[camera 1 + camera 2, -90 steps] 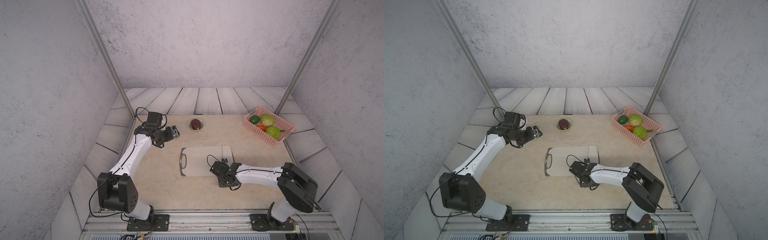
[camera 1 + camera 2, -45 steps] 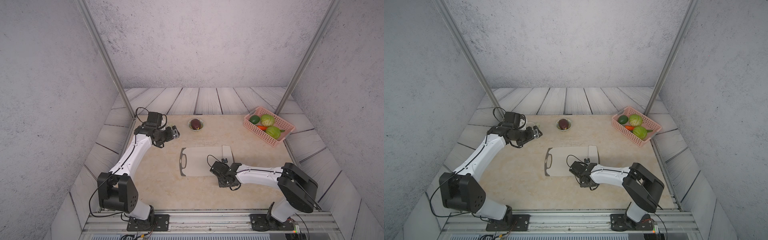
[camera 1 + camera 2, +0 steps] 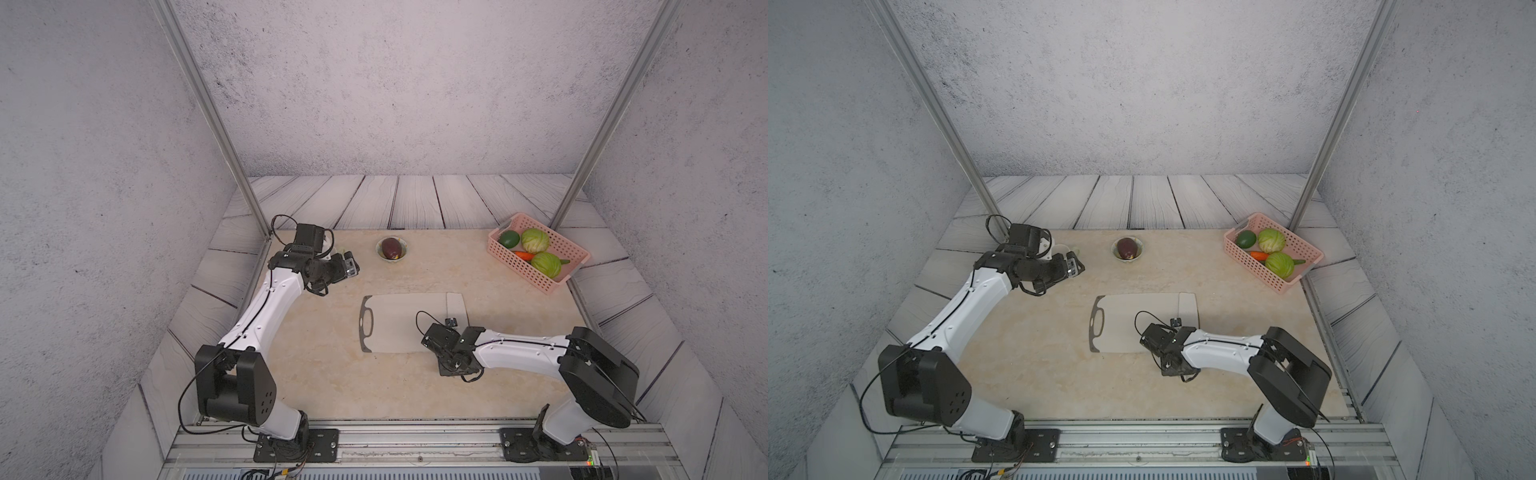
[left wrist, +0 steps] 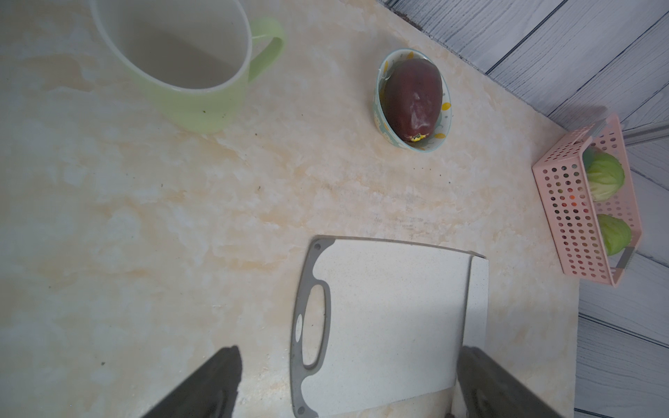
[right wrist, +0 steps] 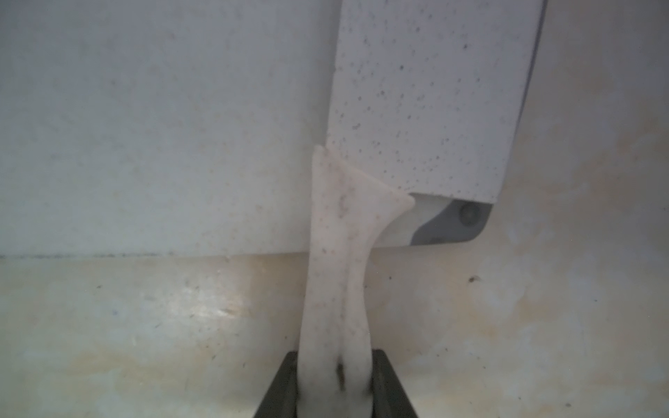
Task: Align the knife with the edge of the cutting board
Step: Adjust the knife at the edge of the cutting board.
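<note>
The pale cutting board (image 3: pixel 399 324) lies flat mid-table, with its handle slot to the left. The off-white knife (image 5: pixel 427 97) rests with its broad blade along the board's right short end, covering most of the dark trim there. Its slim handle (image 5: pixel 336 289) sticks out past the board's near edge over the table. My right gripper (image 5: pixel 335 383) is shut on the end of that handle, low over the table in front of the board's near right corner. My left gripper (image 4: pixel 349 351) hovers open and holding nothing at the far left, well away from the board.
A light green mug (image 4: pixel 188 72) stands under the left arm at the back left. A small bowl (image 3: pixel 379 249) holding a dark red vegetable sits behind the board. A pink basket (image 3: pixel 519 270) of vegetables occupies the back right corner.
</note>
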Robot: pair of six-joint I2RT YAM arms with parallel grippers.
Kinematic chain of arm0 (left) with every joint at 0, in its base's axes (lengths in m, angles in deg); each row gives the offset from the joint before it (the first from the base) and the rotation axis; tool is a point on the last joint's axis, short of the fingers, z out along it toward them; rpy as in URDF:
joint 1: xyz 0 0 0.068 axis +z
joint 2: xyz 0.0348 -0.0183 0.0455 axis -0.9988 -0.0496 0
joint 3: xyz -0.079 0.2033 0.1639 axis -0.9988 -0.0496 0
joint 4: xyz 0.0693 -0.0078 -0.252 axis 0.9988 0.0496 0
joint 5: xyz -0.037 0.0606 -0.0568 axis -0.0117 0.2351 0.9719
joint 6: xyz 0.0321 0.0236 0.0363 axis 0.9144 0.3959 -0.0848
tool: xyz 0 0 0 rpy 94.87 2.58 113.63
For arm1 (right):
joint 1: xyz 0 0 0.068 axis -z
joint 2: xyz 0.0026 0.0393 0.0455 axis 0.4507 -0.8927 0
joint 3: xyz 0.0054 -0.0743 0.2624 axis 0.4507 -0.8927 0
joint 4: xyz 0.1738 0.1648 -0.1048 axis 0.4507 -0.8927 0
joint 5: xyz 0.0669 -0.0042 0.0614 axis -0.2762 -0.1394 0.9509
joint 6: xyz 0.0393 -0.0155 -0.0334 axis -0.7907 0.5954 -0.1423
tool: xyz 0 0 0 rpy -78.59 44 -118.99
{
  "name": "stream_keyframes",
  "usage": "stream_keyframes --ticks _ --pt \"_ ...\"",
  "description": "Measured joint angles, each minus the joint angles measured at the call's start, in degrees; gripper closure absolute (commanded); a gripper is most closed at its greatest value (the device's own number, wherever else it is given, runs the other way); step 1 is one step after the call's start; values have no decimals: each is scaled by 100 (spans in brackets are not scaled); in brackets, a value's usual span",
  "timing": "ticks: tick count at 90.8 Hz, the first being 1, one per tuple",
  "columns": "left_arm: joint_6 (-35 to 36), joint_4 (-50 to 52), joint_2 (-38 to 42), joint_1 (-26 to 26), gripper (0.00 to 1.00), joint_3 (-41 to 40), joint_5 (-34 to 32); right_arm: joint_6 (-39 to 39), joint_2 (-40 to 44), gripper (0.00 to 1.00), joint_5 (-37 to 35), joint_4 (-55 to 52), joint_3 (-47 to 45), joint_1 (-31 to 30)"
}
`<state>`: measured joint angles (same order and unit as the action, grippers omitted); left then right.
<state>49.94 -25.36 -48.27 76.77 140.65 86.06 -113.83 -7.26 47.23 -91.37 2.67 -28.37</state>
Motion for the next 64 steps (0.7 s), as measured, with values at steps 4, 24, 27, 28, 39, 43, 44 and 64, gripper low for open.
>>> stream_keyframes --ticks 4,24,27,28,39,43,44,64 --pt "2 4 0 0 2 0 0 0 15 100 2 -9 -11 0" --pt "2 9 -4 0 2 0 0 2 26 100 2 -9 -31 0" --pt "2 9 -4 0 2 0 0 4 24 100 2 -11 -31 0" --pt "2 11 -4 0 2 0 -2 4 26 100 0 -9 -31 0" --pt "7 13 -9 0 2 0 -2 4 26 100 0 -9 -31 0" --pt "9 13 -9 0 2 0 -2 4 26 99 2 -9 -31 0" --pt "9 13 -9 0 2 0 -2 4 26 98 2 -9 -31 0" --pt "11 15 -9 0 2 0 -2 20 26 73 4 -11 -31 20"
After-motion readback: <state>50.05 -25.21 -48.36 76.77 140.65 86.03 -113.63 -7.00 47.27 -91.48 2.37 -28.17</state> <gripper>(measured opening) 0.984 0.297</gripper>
